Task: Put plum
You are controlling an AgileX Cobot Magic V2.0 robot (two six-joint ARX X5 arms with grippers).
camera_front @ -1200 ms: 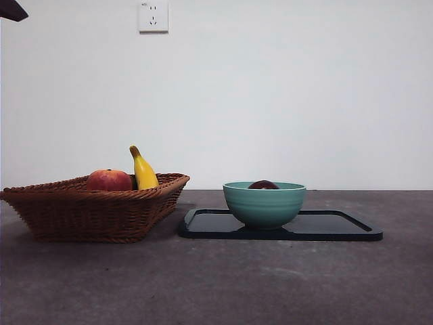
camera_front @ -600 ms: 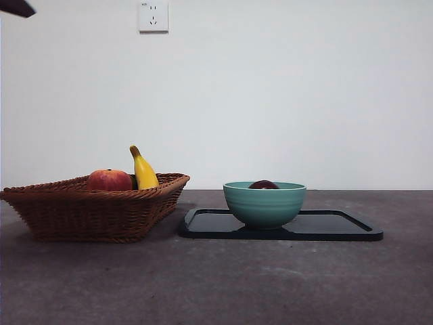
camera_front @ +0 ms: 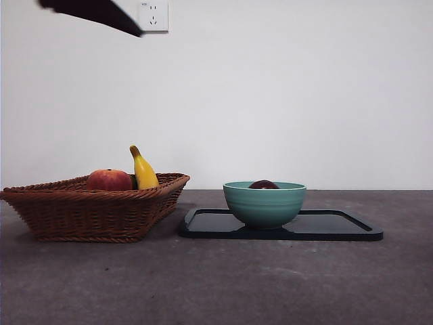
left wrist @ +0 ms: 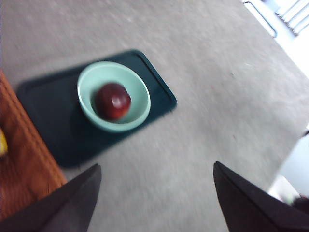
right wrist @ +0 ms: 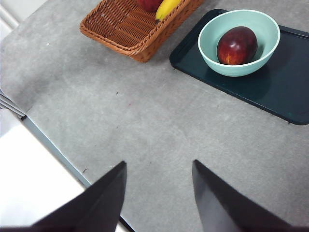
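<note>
The plum (camera_front: 263,184), dark maroon and glossy, lies inside the teal bowl (camera_front: 264,203), and only its top shows over the rim in the front view. From above it shows whole in the left wrist view (left wrist: 112,100) and in the right wrist view (right wrist: 237,45). The bowl stands on a dark tray (camera_front: 338,227). My left gripper (left wrist: 156,166) hangs open and empty high above the table, short of the bowl (left wrist: 140,87); its black tip (camera_front: 95,12) shows at the top left. My right gripper (right wrist: 159,163) waits open, far from the bowl (right wrist: 212,36).
A brown wicker basket (camera_front: 88,210) stands left of the tray and holds a red-orange fruit (camera_front: 108,180) and a yellow banana (camera_front: 143,170). The table edge (right wrist: 53,145) runs close under the right gripper. A wall outlet (camera_front: 153,15) is behind.
The black arm tip at the top left corner has swung further into the front view, toward the right. Plum, bowl, tray and basket have not moved.
</note>
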